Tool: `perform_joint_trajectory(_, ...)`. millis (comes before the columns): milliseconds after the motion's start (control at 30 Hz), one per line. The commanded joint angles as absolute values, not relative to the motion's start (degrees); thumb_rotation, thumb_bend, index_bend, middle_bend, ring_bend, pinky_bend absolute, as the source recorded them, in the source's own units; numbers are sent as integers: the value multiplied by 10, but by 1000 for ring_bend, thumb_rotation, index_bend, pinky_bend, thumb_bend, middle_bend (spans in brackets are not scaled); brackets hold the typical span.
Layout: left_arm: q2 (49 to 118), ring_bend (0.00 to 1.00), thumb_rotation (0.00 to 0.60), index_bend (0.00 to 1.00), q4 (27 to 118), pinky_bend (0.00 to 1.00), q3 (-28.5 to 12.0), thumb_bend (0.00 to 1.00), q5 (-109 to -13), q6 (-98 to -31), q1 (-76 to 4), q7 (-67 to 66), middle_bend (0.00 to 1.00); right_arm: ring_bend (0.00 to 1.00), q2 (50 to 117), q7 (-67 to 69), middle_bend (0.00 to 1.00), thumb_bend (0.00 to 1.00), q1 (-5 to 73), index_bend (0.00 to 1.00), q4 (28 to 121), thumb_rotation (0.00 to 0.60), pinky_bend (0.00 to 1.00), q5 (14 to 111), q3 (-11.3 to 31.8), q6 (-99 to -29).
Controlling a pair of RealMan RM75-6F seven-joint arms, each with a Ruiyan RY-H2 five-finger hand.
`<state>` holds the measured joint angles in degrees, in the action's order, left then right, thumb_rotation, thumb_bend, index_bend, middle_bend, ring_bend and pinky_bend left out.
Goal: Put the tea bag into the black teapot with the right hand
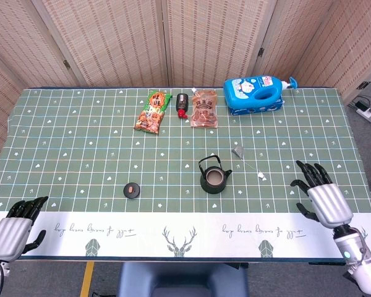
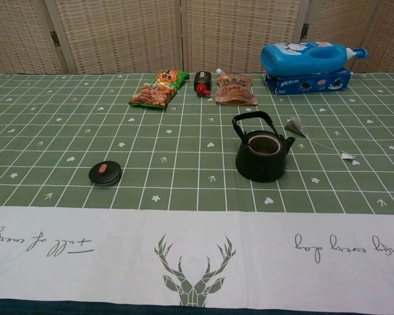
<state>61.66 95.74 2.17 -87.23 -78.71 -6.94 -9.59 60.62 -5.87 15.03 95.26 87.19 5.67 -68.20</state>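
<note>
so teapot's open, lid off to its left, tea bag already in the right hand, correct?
Not quite. The head view shows the tea bag lying on the table beside the black teapot, and the right hand empty, fingers apart. The teapot is open, its lid off to the left.

Matt black teapot [image 1: 214, 177], glossy blue plastic bottle [image 1: 255, 91], patterned cloth tablecloth [image 1: 80, 148], woven screen [image 1: 111, 37]
</note>
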Motion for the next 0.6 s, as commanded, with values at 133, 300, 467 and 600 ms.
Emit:
perform_joint_trajectory(133,615,116,600,28,956,106,21,373,-870,-782,-72,-87,87,0,643,-35,0,333,232,438,892,600,0,810,90,-582)
perform_joint_trajectory(300,612,116,600,29,956,106,21,373,-870,-780,-73,-77,87,0,686,-42,0,334,259,437,841,600,0,786,90,-549)
perform_joint_trajectory(467,610,116,600,30,954,106,22,373,-871,-776,-75,-72,86,0,726,-47,0,332,280,396,799,600,0,769,85,-521)
perform_joint_trajectory(600,609,116,600,30,953,106,21,373,-870,-775,-76,-68,87,0,756,-66,0,333,295,392,763,600,0,759,81,-507)
